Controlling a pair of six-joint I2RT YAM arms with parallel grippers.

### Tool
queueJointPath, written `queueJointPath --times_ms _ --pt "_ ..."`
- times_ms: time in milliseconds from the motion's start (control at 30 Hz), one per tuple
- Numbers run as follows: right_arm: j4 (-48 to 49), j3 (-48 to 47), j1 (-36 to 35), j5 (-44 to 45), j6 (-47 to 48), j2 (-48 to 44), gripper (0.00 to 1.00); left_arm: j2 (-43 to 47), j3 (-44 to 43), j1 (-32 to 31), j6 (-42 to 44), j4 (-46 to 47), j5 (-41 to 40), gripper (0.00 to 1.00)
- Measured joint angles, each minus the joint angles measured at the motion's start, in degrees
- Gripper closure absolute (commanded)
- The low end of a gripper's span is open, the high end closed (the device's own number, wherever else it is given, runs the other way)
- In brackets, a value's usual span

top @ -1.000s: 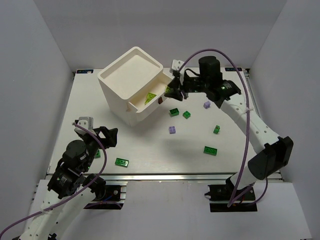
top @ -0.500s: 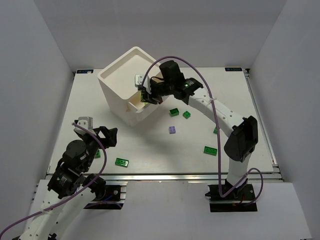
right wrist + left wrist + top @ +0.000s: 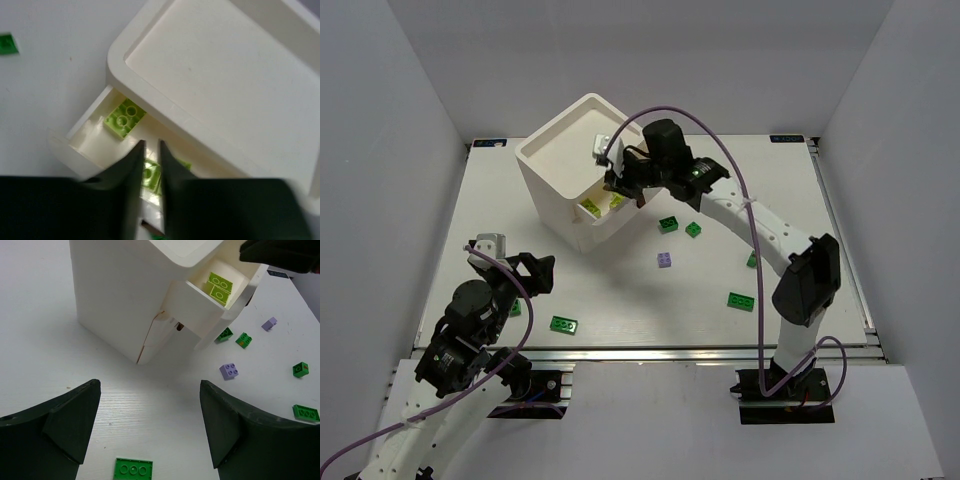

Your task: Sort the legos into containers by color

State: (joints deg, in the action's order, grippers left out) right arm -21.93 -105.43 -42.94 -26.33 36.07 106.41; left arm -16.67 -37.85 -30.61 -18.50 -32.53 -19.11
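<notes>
The white cabinet [image 3: 565,150] stands at the back left with its top drawer [image 3: 608,222] pulled out. Yellow-green bricks [image 3: 588,207] lie in that drawer and also show in the right wrist view [image 3: 125,117] and the left wrist view [image 3: 220,281]. My right gripper [image 3: 618,190] hangs over the open drawer. Its fingers are nearly together [image 3: 150,144] with nothing between the tips; a yellow-green brick [image 3: 150,175] lies below the slit. My left gripper [image 3: 525,270] is open and empty [image 3: 150,425] above the near left table.
Dark green bricks lie loose on the table [image 3: 668,223], [image 3: 693,230], [image 3: 741,301], [image 3: 564,324], one near my left fingers [image 3: 133,469]. A pale purple brick [image 3: 665,260] lies mid-table, another shows in the left wrist view [image 3: 270,323]. White walls enclose the table.
My right gripper has swung left from beside the cabinet to over the open top drawer. The left arm has not moved.
</notes>
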Motion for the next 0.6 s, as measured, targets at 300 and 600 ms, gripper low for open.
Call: queueJointPath --times_ms 300,600 --pt "14.7 26.7 4.3 9.9 -28.6 -23.7 1.0 0.3 0.2 0.0 -0.5 0.2 0.2 0.6" --pt "19.1 44.8 13.4 0.6 -46.7 -35.2 1.0 -4.8 0.6 0.0 -1.9 -0.2 0.0 0.28"
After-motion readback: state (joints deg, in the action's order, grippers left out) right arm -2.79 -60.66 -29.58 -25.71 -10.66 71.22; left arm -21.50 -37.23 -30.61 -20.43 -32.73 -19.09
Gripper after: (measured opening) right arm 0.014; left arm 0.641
